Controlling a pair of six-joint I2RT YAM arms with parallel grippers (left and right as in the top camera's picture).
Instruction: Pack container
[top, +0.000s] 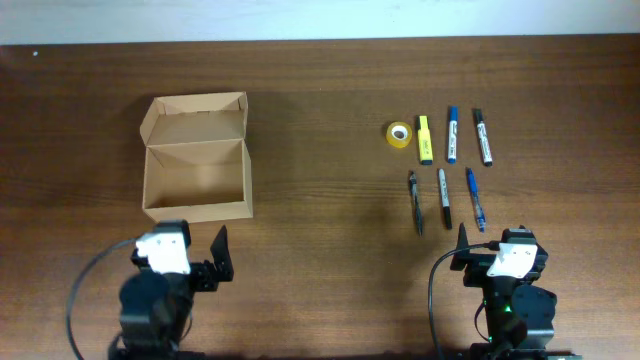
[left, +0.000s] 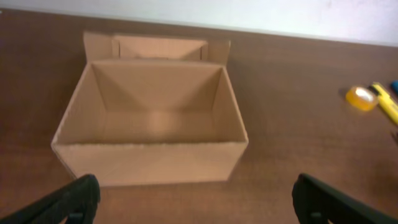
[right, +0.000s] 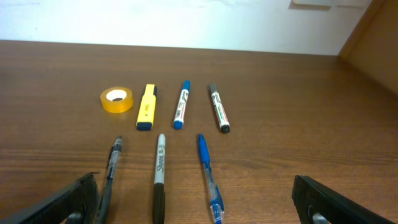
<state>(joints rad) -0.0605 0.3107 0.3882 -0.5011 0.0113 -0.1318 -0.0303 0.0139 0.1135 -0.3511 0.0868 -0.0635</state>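
The small tan-brown cardboard container (top: 196, 180) stands on the left half of the dark brown wooden surface (top: 320, 120). It is open and empty, and its hinged flap lid leans back on the far side. The left gripper (left: 196, 202) hovers just in front of its near wall, with the jaws spread wide and nothing between them. The right gripper (right: 198, 199) is on the other side, also wide and holding nothing, and it faces the things to be packed.

I think nothing is packed yet. Several things could go wrong. The container looks light, so a push on its wall would probably slide or turn it. The open flap may fall forward if it is touched. The pens are thin, lie flat and are close to each other, so a wide gripper coming down can knock a neighbour or make it roll away.

The things lie in two rows, well apart from the container:

- **Far row:** a yellow roll of tape (top: 399, 134), a yellow highlighter (top: 424, 139), a blue-capped marker (top: 452, 134) and a black-capped marker (top: 483, 136).
- **Near row:** a black pen (top: 414, 201), a grey and black marker (top: 444, 197) and a blue pen (top: 475, 198).

Nothing stands between them and the container, only bare wood.
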